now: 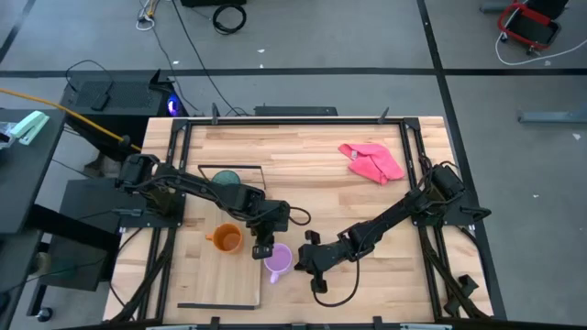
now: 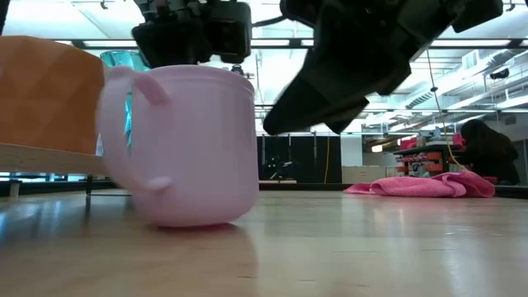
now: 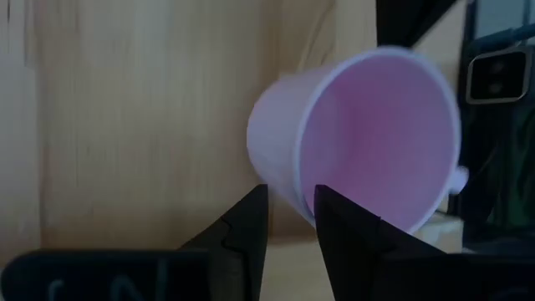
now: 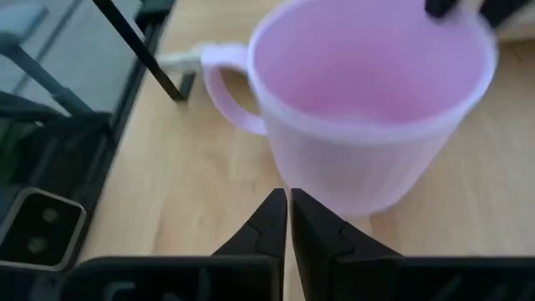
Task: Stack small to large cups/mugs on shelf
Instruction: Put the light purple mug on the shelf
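The lilac mug point(image 1: 278, 261) stands upright on the table just right of the shelf point(image 1: 213, 280), its handle point(image 4: 221, 92) toward the near edge. The orange mug point(image 1: 226, 238) stands on the shelf's middle. The teal tumbler point(image 1: 227, 179) stands at the shelf's far end. My left gripper point(image 3: 291, 205) is narrowly open over the lilac mug's rim, one fingertip over the inside and one outside. My right gripper point(image 4: 288, 199) is shut, beside the mug's right wall. My left gripper points down with its fingers point(image 3: 255, 213) on either side of the lilac mug's rim wall point(image 3: 303, 188); I cannot tell whether they touch it. My right gripper's shut fingertips lie close to the mug's upper wall, coming slanting from the table's right; I cannot tell whether they touch.
A pink cloth point(image 1: 371, 162) lies crumpled at the far right of the table. The shelf's black wire frame point(image 1: 220, 305) runs along its near and far ends. Both arms crowd the near middle of the table around the lilac mug.
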Action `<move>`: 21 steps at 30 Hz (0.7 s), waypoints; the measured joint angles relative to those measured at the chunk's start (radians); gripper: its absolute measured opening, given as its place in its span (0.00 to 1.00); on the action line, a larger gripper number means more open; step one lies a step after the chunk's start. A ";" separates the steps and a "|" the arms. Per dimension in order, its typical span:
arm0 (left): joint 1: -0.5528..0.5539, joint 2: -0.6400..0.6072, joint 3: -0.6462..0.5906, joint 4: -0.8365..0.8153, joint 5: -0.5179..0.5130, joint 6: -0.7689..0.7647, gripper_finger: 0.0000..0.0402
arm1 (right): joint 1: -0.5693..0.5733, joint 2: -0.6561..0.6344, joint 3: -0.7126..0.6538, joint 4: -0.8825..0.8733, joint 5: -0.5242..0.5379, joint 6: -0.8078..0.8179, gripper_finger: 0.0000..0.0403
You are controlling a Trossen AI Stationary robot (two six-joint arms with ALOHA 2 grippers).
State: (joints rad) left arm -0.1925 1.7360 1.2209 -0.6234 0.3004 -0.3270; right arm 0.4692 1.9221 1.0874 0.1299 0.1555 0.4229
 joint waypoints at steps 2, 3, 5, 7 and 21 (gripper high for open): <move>0.000 -0.001 0.000 -0.023 0.000 0.000 0.27 | -0.003 0.000 0.000 -0.026 0.000 0.002 0.06; 0.000 -0.004 0.000 -0.032 0.000 0.000 0.27 | -0.003 0.000 0.000 -0.034 -0.001 0.012 0.06; 0.000 -0.010 0.000 -0.040 0.000 0.000 0.27 | -0.004 0.000 0.000 -0.038 -0.004 0.025 0.06; 0.000 -0.017 0.000 -0.039 0.000 0.001 0.27 | -0.004 -0.006 0.000 -0.042 -0.010 0.026 0.06; 0.006 -0.043 -0.002 -0.042 0.000 0.025 0.27 | -0.017 -0.146 0.000 -0.133 0.019 -0.007 0.09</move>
State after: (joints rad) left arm -0.1866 1.6926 1.2194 -0.6652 0.3000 -0.3019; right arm 0.4519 1.7758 1.0874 -0.0035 0.1740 0.4159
